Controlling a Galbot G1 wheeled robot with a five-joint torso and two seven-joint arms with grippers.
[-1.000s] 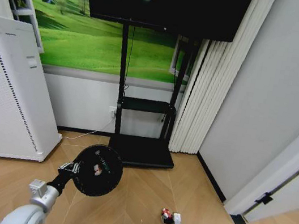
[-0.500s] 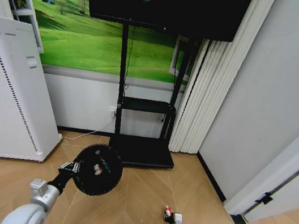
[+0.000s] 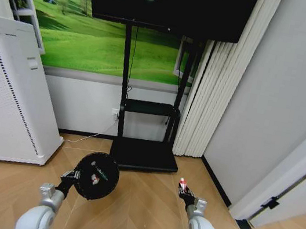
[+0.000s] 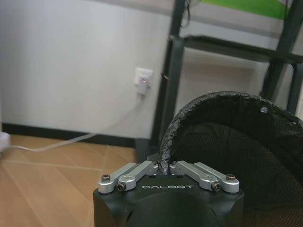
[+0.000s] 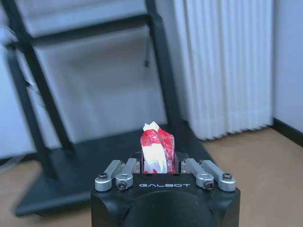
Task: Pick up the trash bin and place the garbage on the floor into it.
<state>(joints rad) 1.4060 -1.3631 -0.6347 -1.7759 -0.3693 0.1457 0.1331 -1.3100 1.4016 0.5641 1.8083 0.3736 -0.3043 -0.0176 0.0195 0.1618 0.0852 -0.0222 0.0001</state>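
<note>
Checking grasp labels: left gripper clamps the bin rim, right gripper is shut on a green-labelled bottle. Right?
Not quite. The right gripper is shut on a red-and-white wrapper, not a bottle, as the right wrist view shows. The left gripper does clamp the trash bin rim.

Bin (image 4: 236, 137): black mesh, matt, crinkled plastic liner at rim. Wrapper (image 5: 156, 146): glossy red-white crumpled plastic. Floor (image 3: 141, 218): smooth tan wood.

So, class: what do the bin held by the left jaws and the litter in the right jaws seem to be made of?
Bin: apparently fine black mesh, matte, with a crinkly bag-wrapped rim. Litter: probably a thin glossy plastic wrapper, red and white, creased and shiny.
</note>
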